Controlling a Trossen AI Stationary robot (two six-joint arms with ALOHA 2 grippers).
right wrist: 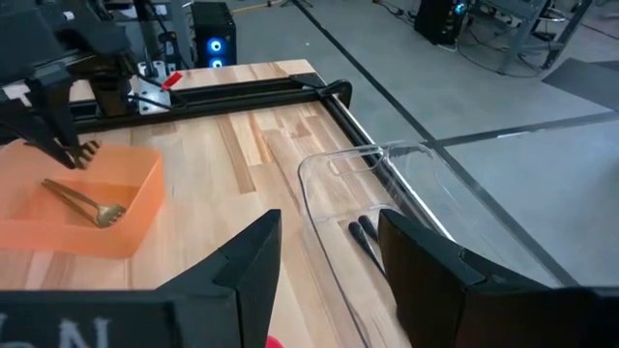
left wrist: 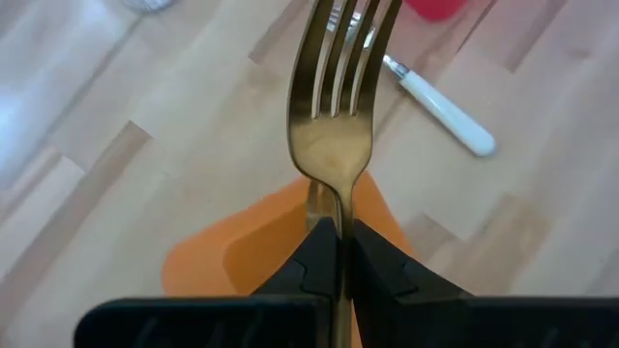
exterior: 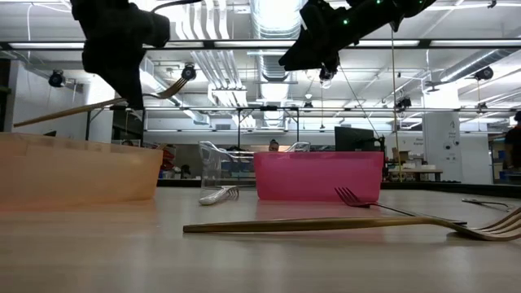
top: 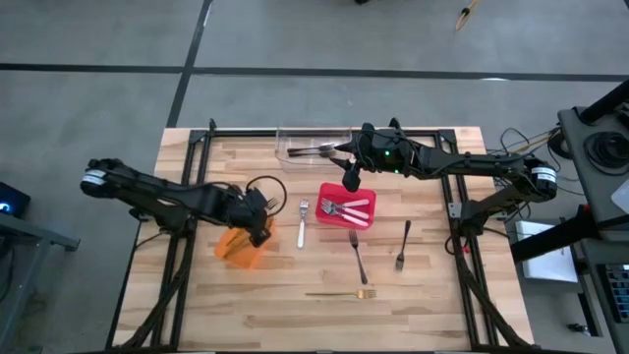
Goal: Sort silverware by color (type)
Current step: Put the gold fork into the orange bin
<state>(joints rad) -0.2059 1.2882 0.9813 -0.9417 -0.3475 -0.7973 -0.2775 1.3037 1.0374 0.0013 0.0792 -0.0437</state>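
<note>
My left gripper point(top: 259, 214) hangs above the orange bin point(top: 239, 248), shut on a gold fork point(exterior: 98, 106). One gold fork point(right wrist: 85, 205) lies inside that bin. My right gripper point(top: 351, 180) stands open and empty over the far edge of the red bin point(top: 346, 206), which holds silver forks with white handles point(top: 344, 209). Dark forks point(right wrist: 363, 234) lie in the clear bin point(top: 314, 146). On the table lie a white-handled silver fork point(top: 303, 224), two black forks point(top: 358, 256) point(top: 404, 246) and a gold fork point(top: 342, 293). My left gripper pinches the gold fork's neck point(left wrist: 329, 198), just behind the tines, between its two fingers. It comes from above, slanting down. The fork is lifted clear over the orange bin, close to level, tines point(exterior: 175, 88) slightly up and the handle point(exterior: 41, 118) sloping down behind the fingers.
A black frame rail point(top: 197, 157) runs along the table's left, far and right sides. The clear and red bins stand in the far half, the orange bin about mid-table. Bare wood lies along the near edge point(top: 295, 329), apart from the gold fork there.
</note>
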